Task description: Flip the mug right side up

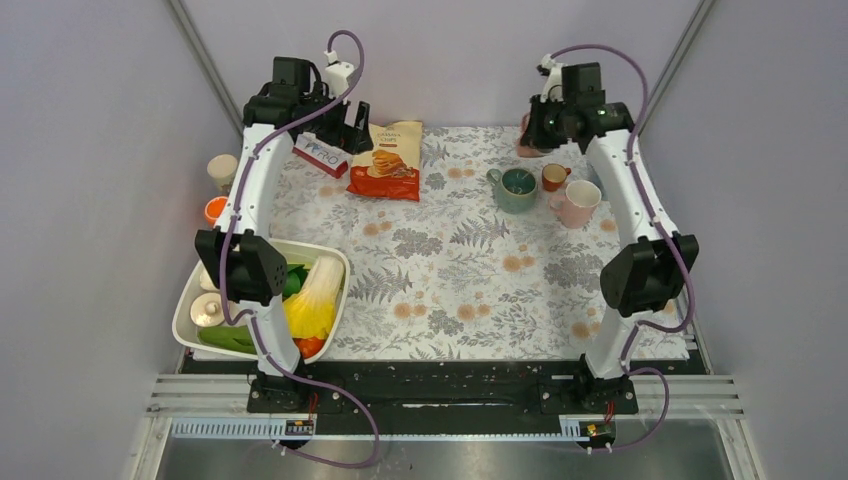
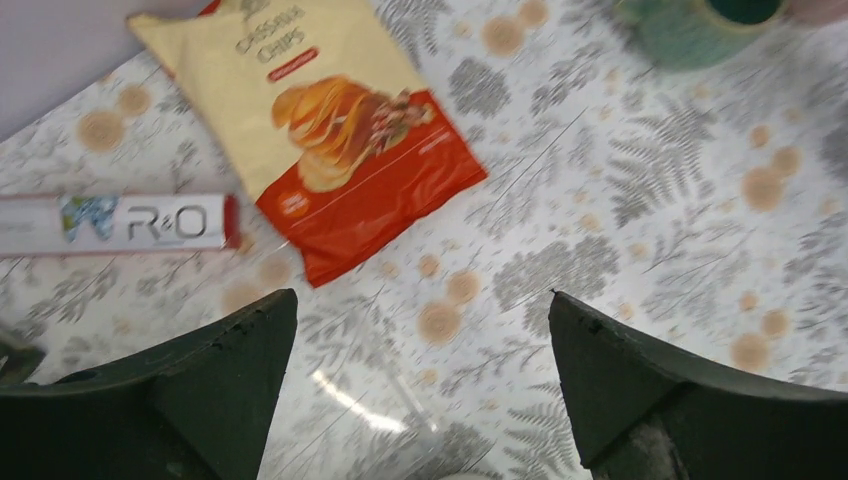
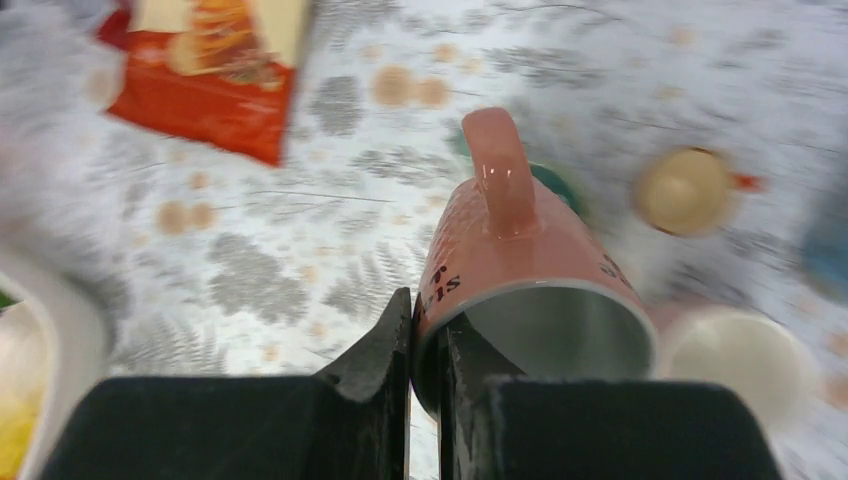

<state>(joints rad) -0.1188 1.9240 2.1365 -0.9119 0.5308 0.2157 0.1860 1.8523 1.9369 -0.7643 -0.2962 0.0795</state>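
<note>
Right claw (image 3: 425, 325) pinches the rim of the pink mug (image 3: 520, 250), held tipped above the tabletop (image 3: 300, 250), handle up, mouth toward the wrist. Left claw (image 2: 422, 300) hangs spread near the chip bag (image 2: 330, 130).

From above, the pink mug (image 1: 526, 143) is mostly hidden behind the right arm (image 1: 578, 112). In the right wrist view its lettering is partly covered and unreadable, and the chip bag (image 3: 205, 80) is smeared and cut by the top edge. The left wrist view crops the green mug (image 2: 695, 35) at the top and the toothpaste box (image 2: 115, 222) at the left.
</note>
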